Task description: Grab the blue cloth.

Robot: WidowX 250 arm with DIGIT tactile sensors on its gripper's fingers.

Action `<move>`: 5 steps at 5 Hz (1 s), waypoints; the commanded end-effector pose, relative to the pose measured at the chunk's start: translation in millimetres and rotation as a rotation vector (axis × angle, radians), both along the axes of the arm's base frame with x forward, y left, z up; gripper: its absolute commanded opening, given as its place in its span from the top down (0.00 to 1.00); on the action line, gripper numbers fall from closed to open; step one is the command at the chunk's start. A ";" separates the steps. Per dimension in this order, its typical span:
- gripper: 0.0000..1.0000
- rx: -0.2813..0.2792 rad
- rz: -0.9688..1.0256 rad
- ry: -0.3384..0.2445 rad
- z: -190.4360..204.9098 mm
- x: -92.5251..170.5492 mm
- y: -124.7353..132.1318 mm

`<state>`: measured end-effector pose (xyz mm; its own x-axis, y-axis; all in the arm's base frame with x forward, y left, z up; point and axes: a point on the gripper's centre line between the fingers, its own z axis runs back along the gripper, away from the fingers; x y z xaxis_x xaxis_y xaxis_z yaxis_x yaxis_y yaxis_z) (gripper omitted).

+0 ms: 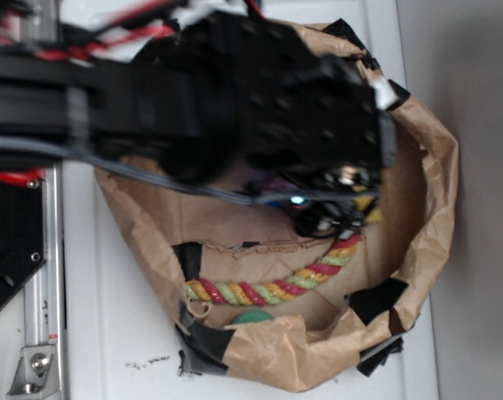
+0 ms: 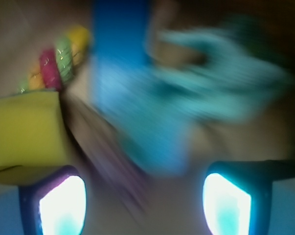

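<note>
In the wrist view the blue cloth (image 2: 225, 88), a pale teal wrinkled rag, lies at the upper right, blurred by motion. My gripper (image 2: 145, 200) is open, its two bright pads (image 2: 64, 205) wide apart at the bottom, with nothing between them; the cloth lies ahead of it. A bright blue rigid block (image 2: 123, 58) lies just left of the cloth. In the exterior view the black arm and gripper (image 1: 326, 208) hang over the brown paper bag (image 1: 301, 350), hiding the cloth.
A yellow sponge (image 2: 25, 132) sits at the left, close to the left pad. A red, yellow and green rope (image 1: 268, 287) curves inside the bag and shows in the wrist view (image 2: 54, 63). A green round thing (image 1: 251, 317) lies by the bag's near wall.
</note>
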<state>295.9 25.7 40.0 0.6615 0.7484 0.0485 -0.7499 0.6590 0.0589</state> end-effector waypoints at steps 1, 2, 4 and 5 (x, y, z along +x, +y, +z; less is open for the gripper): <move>0.00 0.139 0.384 -0.183 7.0 39.2 32.8; 0.00 0.121 0.351 -0.254 22.0 18.9 40.0; 0.00 0.081 0.316 -0.350 40.2 -23.7 44.4; 0.00 0.066 0.302 -0.353 41.1 -25.7 48.6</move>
